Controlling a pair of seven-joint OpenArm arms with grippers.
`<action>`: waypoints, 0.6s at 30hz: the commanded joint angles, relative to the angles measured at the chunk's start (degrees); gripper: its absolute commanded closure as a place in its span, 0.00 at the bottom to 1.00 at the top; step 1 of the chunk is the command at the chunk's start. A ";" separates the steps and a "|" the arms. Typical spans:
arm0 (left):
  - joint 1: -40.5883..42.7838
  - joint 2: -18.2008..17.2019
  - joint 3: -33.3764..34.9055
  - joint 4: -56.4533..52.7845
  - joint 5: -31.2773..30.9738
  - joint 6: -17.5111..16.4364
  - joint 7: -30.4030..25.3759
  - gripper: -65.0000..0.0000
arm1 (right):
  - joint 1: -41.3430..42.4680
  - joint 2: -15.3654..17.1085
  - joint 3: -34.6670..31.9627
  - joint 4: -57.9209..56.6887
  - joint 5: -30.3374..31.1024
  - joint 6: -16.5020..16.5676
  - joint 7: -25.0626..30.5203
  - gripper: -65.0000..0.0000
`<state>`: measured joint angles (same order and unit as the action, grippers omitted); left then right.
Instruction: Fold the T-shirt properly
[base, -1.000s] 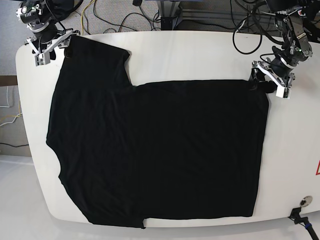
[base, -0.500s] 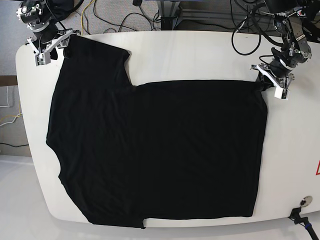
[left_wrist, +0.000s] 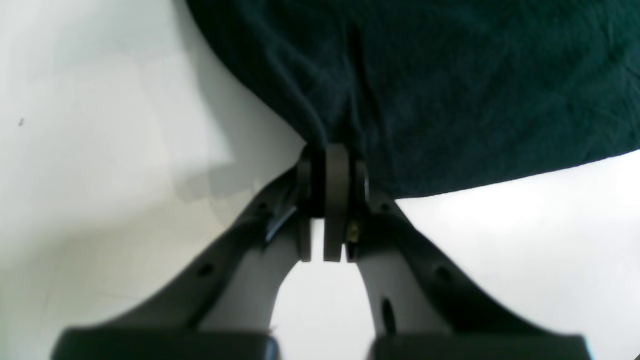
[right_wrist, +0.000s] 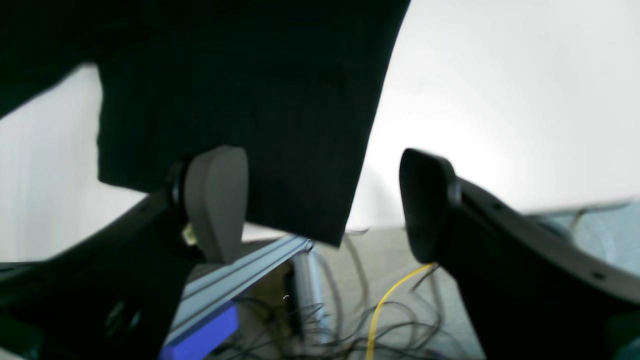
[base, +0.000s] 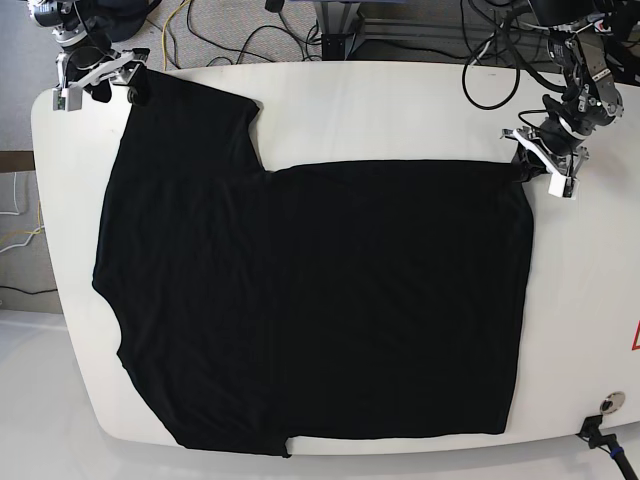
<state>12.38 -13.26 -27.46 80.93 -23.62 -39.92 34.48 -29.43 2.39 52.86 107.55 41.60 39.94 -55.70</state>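
Observation:
The black T-shirt (base: 320, 300) lies flat on the white table (base: 400, 100), with one sleeve reaching the far left corner. My left gripper (base: 530, 166) is at the shirt's far right corner. In the left wrist view it (left_wrist: 332, 172) is shut on the edge of the T-shirt (left_wrist: 450, 75). My right gripper (base: 97, 80) is at the far left sleeve end. In the right wrist view it (right_wrist: 320, 205) is open. The sleeve corner (right_wrist: 280, 150) lies between its fingers (right_wrist: 215, 200), closer to the right one, and sticks out past the table edge.
Cables (base: 250, 35) and a metal frame (base: 340, 25) lie on the floor behind the table's far edge. A small round fitting (base: 610, 403) and a black plug (base: 595, 435) sit at the near right corner. A red sticker (base: 634, 337) is at the right edge.
My left gripper has closed on the shirt's far right corner. My right gripper has turned and opened wider at the sleeve end. The shirt has not moved.

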 joint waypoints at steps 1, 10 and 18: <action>-0.21 -0.77 -0.19 0.61 0.01 -0.03 -0.06 1.00 | 0.38 0.73 0.46 -2.01 1.43 0.06 0.98 0.30; -0.03 -0.77 -0.19 0.61 0.01 -0.03 0.03 1.00 | 3.36 1.78 0.37 -10.01 1.34 0.06 0.98 0.30; -0.21 -0.77 -0.01 0.61 0.10 -0.03 0.03 1.00 | 3.80 2.57 0.02 -11.85 1.34 0.06 0.98 0.30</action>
<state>12.38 -13.23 -27.33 80.93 -23.62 -39.92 34.48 -25.30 4.45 52.77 95.02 42.26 39.64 -55.35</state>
